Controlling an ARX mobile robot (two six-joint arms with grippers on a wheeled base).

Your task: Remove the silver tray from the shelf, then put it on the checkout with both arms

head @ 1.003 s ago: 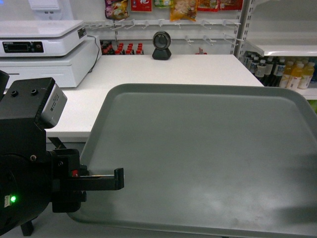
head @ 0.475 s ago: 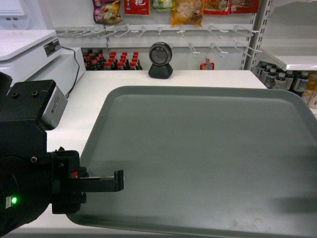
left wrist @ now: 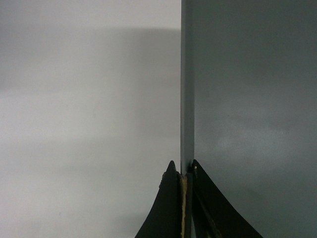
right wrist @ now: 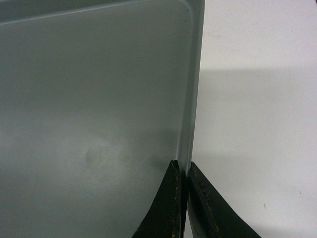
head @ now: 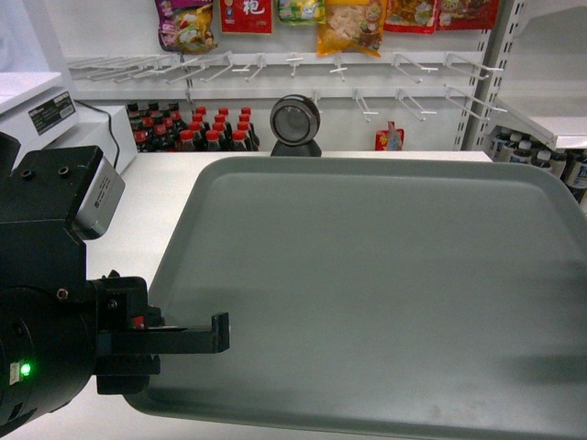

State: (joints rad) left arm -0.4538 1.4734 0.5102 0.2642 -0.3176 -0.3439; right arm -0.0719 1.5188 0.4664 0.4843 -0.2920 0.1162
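While clamped, both end effectors, left and right, pinch silver tray rims.

A white back wall carries peg hooks (snack packets above), bottles shelved below.

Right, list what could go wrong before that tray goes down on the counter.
1. Each pincer, left and right, pinches only the thin rim of the silver tray; a tilt or jolt could let it slip.
2. The round scanner stands just beyond the tray's far edge; pushing farther forward could knock it.
3. Uneven lowering by the two arms could twist the tray.
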